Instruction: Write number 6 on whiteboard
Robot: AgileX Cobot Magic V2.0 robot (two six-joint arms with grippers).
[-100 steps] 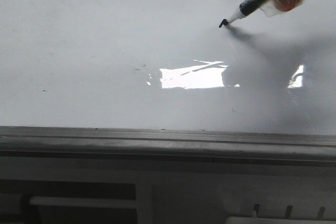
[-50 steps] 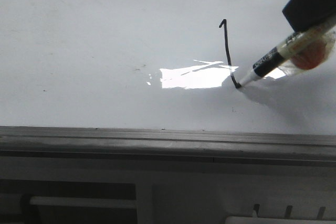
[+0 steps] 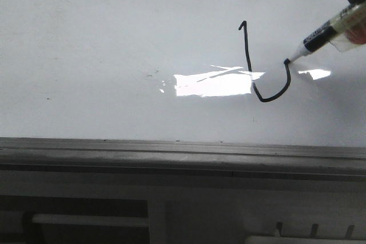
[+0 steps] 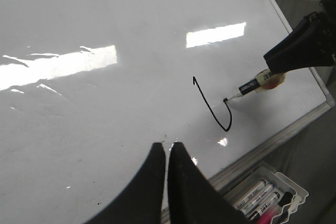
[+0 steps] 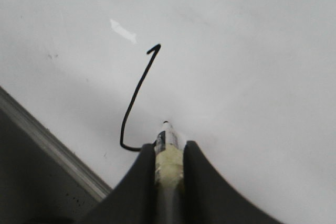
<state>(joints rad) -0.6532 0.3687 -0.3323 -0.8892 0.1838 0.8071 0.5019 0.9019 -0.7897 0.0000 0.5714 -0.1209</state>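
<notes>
The whiteboard fills the front view. A thin black line of the number 6 has a hooked top, a tall stem and a curve at its base that rises on the right. My right gripper is shut on a marker pen wrapped in pale tape. The pen has its tip on the board at the curve's right end. The line, the pen and the right gripper also show in the left wrist view. My left gripper is shut and empty above the board.
A bright white glare patch lies left of the stem. A grey ridged ledge runs along the board's near edge. A clear tray of spare markers sits below the board's grey frame.
The marker tip drew the stem downward, then swept right and up, adding a curve at the base. The right gripper moved right and away with it.
</notes>
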